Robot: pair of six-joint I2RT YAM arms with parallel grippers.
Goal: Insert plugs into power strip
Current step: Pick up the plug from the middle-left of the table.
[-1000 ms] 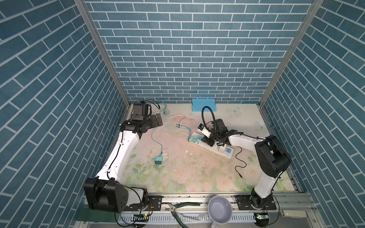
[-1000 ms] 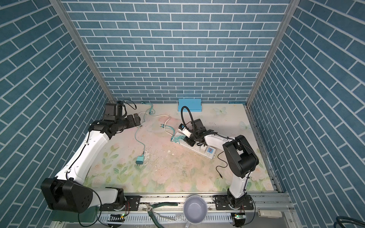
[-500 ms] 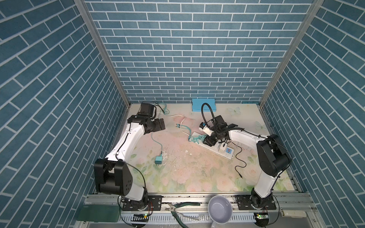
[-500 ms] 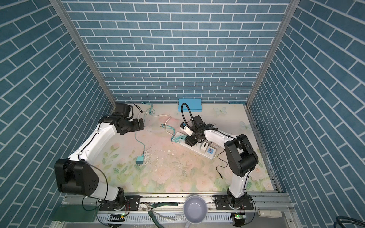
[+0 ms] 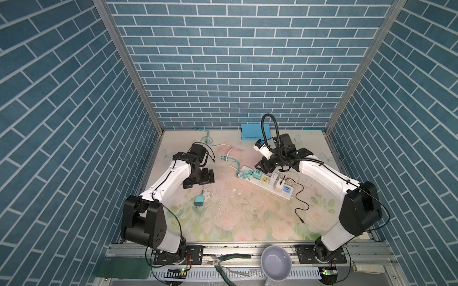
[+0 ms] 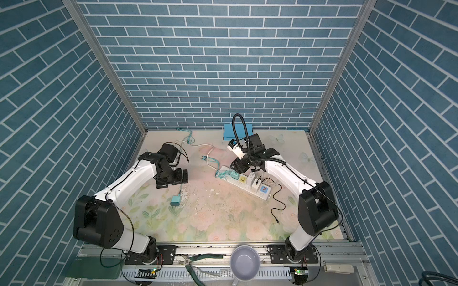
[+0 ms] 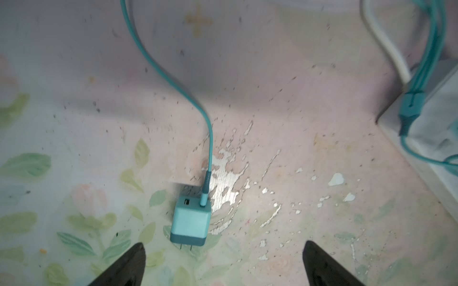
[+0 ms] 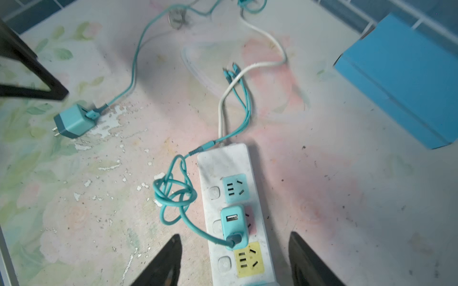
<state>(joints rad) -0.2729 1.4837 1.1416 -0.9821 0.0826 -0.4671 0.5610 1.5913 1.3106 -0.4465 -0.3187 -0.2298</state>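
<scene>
- Two grippers, both empty. The left gripper [image 7: 223,244] has its dark fingertips [image 7: 128,262] spread wide, with nothing between them.
- Just ahead of it, the loose mint plug [image 7: 190,222] lies on its side on the floral mat [image 7: 322,123]. Its prongs face the gripper and its teal cable [image 7: 173,81] trails away.
- The right gripper [image 8: 235,235] hangs over the power strip [image 8: 215,163] with its jaws parted, one finger to either side of the white bar, gripping nothing.
- Just ahead of those fingers, the plugged mint plug [image 8: 234,226] sits in the pink socket. The teal-green socket beyond it and the yellow one nearer the gripper are empty.
- Take the back wall as twelve o'clock. In both top views the strip [image 5: 288,196] slants from ten o'clock to four o'clock.
- Two white plugs [image 5: 274,178] stand in the strip toward its four-o'clock end, beside the blue socket face.
- The loose plug [image 5: 198,200] lies well apart from the strip, between its eight and nine o'clock. The left gripper [image 5: 207,176] is near the plug's twelve o'clock.
- The strip's white cord [image 8: 260,65] leaves its ten-o'clock end.
- A light-blue box [image 5: 251,131] lies at the back wall, about twelve o'clock from that end.
- A grey bowl [image 5: 276,262] sits on the front rail at six o'clock.
</scene>
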